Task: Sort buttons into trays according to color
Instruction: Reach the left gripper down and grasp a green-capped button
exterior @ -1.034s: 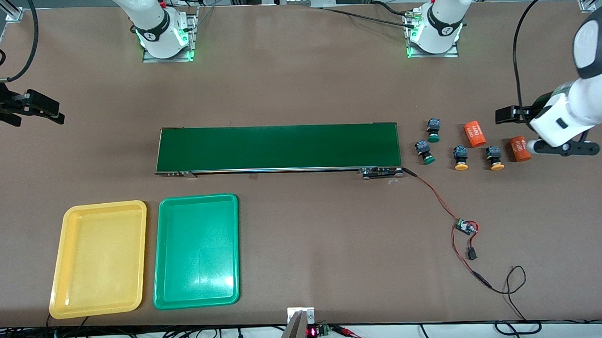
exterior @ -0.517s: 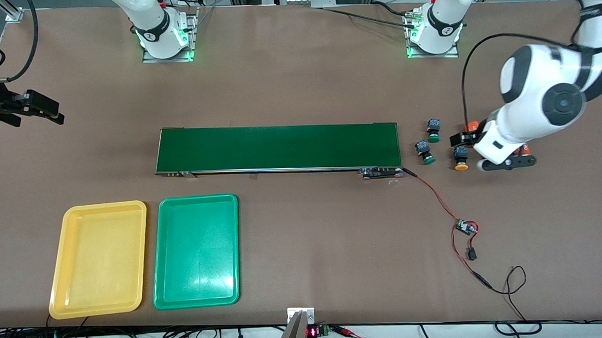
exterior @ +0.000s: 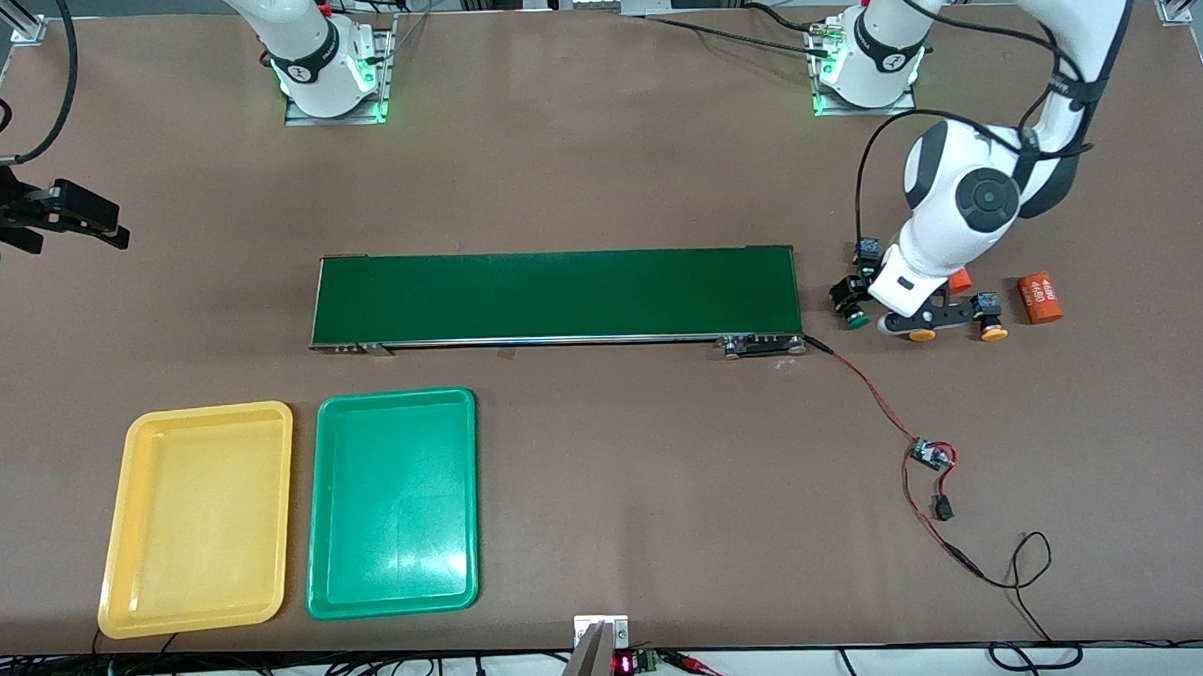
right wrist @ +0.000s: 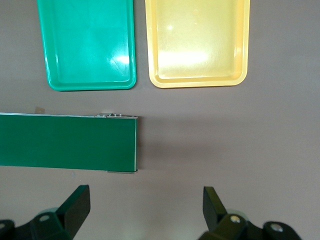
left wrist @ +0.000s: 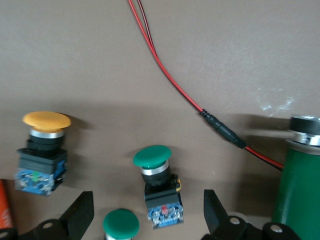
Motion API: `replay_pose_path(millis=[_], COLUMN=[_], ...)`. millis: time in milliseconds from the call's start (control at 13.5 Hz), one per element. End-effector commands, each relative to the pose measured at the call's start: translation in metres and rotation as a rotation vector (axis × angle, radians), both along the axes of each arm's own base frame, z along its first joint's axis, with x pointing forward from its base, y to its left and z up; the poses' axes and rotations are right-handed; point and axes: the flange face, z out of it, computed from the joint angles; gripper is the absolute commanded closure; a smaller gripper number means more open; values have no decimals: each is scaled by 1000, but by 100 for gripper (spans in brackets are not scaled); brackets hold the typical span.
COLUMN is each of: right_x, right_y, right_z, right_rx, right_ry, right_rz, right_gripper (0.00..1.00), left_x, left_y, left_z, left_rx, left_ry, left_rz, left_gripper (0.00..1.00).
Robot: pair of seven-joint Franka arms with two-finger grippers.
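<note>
Since the earlier frame the left gripper [exterior: 865,304] has been swung in over the buttons beside the belt [exterior: 556,296]; its fingers are spread around a green button [left wrist: 159,187]. Light, rigid, smooth-capped: the black body is best pinched. The right gripper [exterior: 77,218] waits, spread.

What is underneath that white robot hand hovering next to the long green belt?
Under the left hand, whose fingers are open, lie green buttons and a yellow-orange one on the table. From the front, the arm partly covers them. The right hand waits apart.
</note>
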Motion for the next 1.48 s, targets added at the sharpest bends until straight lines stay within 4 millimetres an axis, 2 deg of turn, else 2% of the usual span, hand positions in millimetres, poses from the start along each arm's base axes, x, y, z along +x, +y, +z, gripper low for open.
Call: replay_pose_path(millis=[0, 148, 222, 295, 443, 517, 591, 738, 886, 1034, 1181, 1403], right_x=[-4, -4, -4, -4, -4, -4, -4, -4, -4, -4, -4, -4], right_y=[2, 1, 1, 1, 2, 1, 1, 1, 1, 1, 1, 1], right_z=[8, 8, 8, 8, 8, 8, 8, 8, 8, 8, 8, 8], right_rx=[-14, -14, -14, -14, -14, -14, -14, -14, -14, -14, -14, -14], right_ry=[-10, -10, -10, -10, -10, -10, -10, -10, -10, -10, -10, -11], right_rz=[11, 10, 10, 10, 11, 10, 10, 10, 10, 10, 10, 10], right_gripper=[0, 0, 0, 0, 0, 0, 0, 0, 0, 0, 0, 0], left_x=[0, -6, -7, -10, -14, -15, -14, -7, 6, 20, 21, 10], left_y=[-2, -10, -16, -16, -12, -11, -10, -9, -9, -21, -66, -130], left_z=[-24, -39, -39, -42, -48, -48, -44, -27, 0, 32, 57, 64], left_rx=[-15, -26, -31, -30, -26, -21, -15, -10, 0, 17, 9, -31], left_ry=[-15, -9, -9, 0, 25, 50, 70, 54, 45, 89, 118, 77], left_rz=[11, -3, -14, -15, -8, -12, -16, -15, -17, -40, -107, -178], left_gripper=[4, 5, 5, 10, 43, 57, 67, 76, 77, 77, 77, 76])
